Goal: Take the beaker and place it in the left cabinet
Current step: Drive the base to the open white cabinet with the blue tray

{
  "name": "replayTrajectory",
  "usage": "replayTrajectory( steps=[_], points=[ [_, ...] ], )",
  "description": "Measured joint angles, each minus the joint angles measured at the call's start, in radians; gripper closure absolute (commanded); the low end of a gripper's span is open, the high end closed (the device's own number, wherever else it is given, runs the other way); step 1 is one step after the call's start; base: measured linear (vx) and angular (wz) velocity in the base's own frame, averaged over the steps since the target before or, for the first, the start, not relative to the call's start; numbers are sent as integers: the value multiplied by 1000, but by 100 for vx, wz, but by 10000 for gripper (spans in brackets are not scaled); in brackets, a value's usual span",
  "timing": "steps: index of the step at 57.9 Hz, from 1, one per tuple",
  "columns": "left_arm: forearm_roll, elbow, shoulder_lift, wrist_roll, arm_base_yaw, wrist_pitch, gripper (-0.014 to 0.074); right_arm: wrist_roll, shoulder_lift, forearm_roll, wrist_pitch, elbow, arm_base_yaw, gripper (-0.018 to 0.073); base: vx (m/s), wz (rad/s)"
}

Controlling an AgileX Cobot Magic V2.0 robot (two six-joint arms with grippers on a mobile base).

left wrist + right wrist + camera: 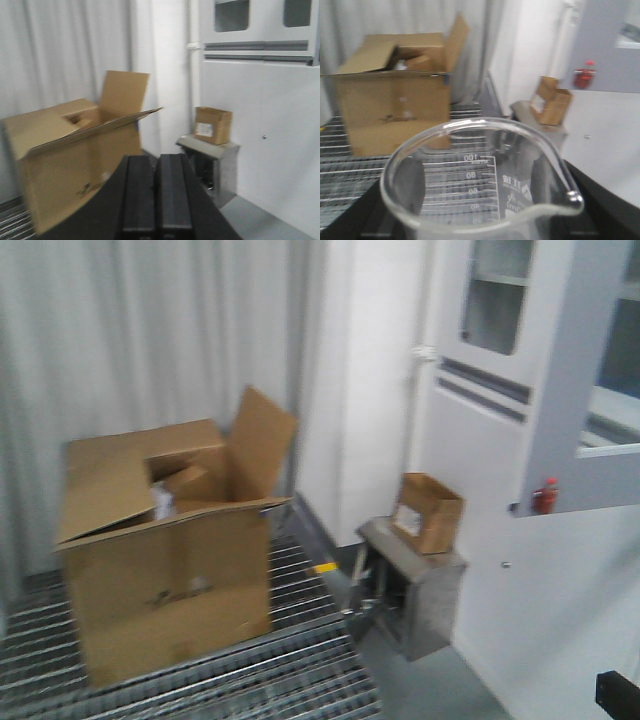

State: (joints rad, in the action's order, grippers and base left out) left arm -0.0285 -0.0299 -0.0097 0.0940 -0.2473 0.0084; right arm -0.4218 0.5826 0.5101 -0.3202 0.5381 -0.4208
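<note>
Blurrily, right pincer (pixel 485 216) grips the beaker (pixel 481 172), base cropped; left pincer (pixel 155 165) closed.

The beaker (pixel 480 180) runs off the bottom edge, so its base is hidden from view.

Left gripper (pixel 155 200): fingers pressed together, nothing between. Right gripper (pixel 485 220): fingers clamped either side of beaker (pixel 480 165).

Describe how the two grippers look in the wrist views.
Left gripper: two flat, matte black, rectangular jaws with squared ends, on a wider black body. Right gripper: only blurred black edges show. No cables or markings are visible on either.
</note>
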Motion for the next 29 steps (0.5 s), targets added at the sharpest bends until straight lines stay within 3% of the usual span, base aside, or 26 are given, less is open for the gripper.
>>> replayTrajectory(
  steps=[29],
  points=[
    [0, 0, 0, 0, 0, 0, 596, 0, 0, 0, 0, -1, 0, 565, 43, -84]
  ],
)
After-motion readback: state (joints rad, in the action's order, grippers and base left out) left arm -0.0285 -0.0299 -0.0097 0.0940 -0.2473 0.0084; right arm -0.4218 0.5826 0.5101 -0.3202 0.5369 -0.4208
